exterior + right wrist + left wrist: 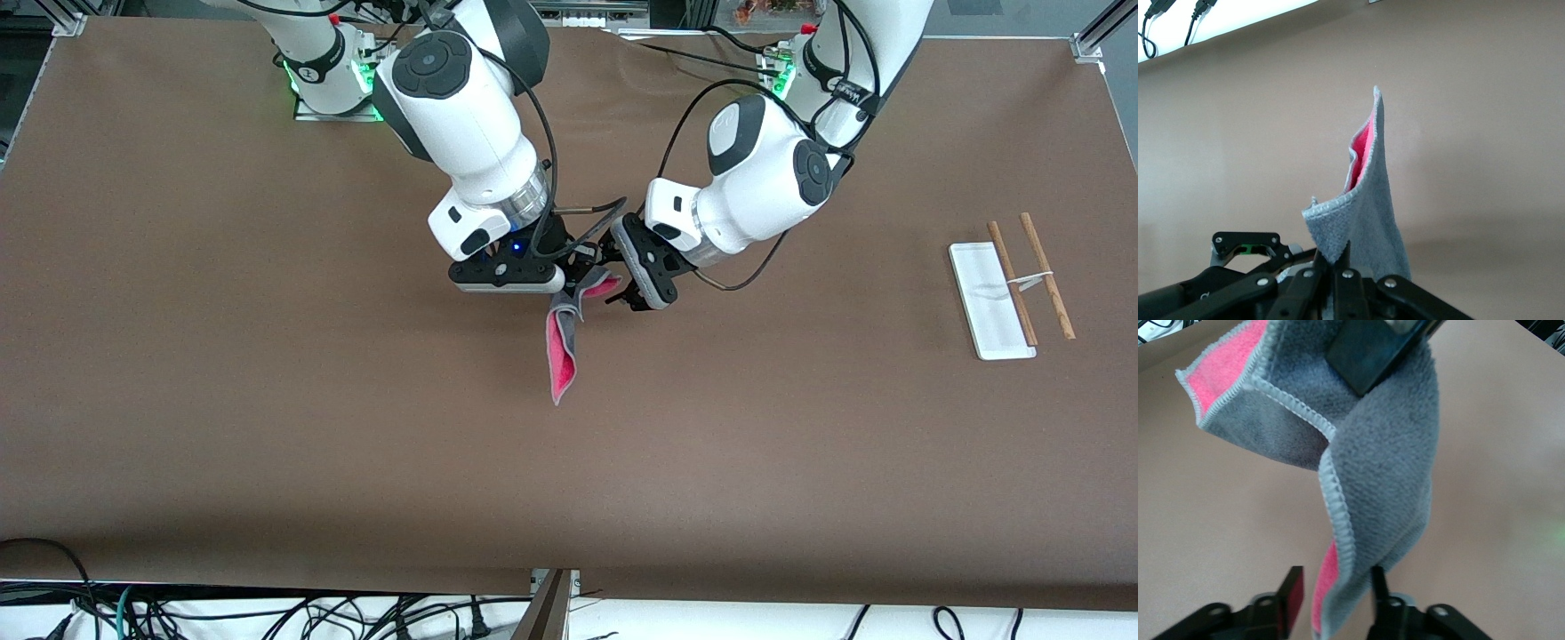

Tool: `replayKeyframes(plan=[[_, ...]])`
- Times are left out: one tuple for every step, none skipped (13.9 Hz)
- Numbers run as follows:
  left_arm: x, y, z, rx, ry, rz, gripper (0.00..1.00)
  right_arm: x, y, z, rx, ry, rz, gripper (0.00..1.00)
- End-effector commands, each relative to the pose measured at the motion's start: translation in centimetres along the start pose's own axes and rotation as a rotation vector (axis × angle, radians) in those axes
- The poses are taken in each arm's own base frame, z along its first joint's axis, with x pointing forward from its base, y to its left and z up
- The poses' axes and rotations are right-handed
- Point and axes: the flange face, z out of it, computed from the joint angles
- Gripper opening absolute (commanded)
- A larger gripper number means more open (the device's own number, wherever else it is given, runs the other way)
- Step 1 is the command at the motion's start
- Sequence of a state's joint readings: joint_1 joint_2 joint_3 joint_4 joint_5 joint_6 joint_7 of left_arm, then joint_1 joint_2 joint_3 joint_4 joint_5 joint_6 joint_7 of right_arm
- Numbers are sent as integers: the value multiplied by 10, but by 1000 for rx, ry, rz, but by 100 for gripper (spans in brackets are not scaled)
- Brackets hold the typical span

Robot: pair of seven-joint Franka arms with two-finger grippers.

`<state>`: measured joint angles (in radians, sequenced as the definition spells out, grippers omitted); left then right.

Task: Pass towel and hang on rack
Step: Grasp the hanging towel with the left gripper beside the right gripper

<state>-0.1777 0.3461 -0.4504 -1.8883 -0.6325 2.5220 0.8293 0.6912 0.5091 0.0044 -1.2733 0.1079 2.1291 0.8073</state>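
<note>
Grey-and-pink towel [564, 342] hangs pinched in my right claw [569, 267] above the surface [267, 400]; my left claw [622, 289], at its three o'clock, spreads around a corner, ready to receive it.

Even overhead light, soft shadows; wrist views blurred close up

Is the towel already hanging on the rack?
No: the towel hangs in the air from the right gripper over mid-table, while the rack stands bare toward the left arm's end.

Towel [564, 342] between end effectors, above table [267, 400]
</note>
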Motion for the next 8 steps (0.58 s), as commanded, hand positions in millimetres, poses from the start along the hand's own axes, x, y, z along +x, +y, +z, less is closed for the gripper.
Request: replayKeyframes(plan=[[1, 3, 0, 6, -5, 29, 0, 3, -3, -3, 12, 5, 3, 0], [1, 3, 1, 4, -7, 29, 0, 3, -3, -3, 12, 6, 3, 0], [0, 2, 0, 2, -9, 26, 0, 3, -3, -3, 12, 6, 3, 0], [0, 1, -1, 2, -9, 23, 0, 3, -3, -3, 12, 6, 3, 0], [-1, -1, -3, -1, -13, 22, 0, 4, -2, -4, 13, 7, 4, 0], [-2, -1, -2, -7, -19, 20, 0, 4, -2, -5, 14, 8, 7, 23], [-2, -1, -2, -7, -19, 20, 0, 6, -1, -7, 10, 13, 2, 99], [-2, -1, -2, -7, -19, 20, 0, 6, -1, -8, 9, 16, -6, 100]])
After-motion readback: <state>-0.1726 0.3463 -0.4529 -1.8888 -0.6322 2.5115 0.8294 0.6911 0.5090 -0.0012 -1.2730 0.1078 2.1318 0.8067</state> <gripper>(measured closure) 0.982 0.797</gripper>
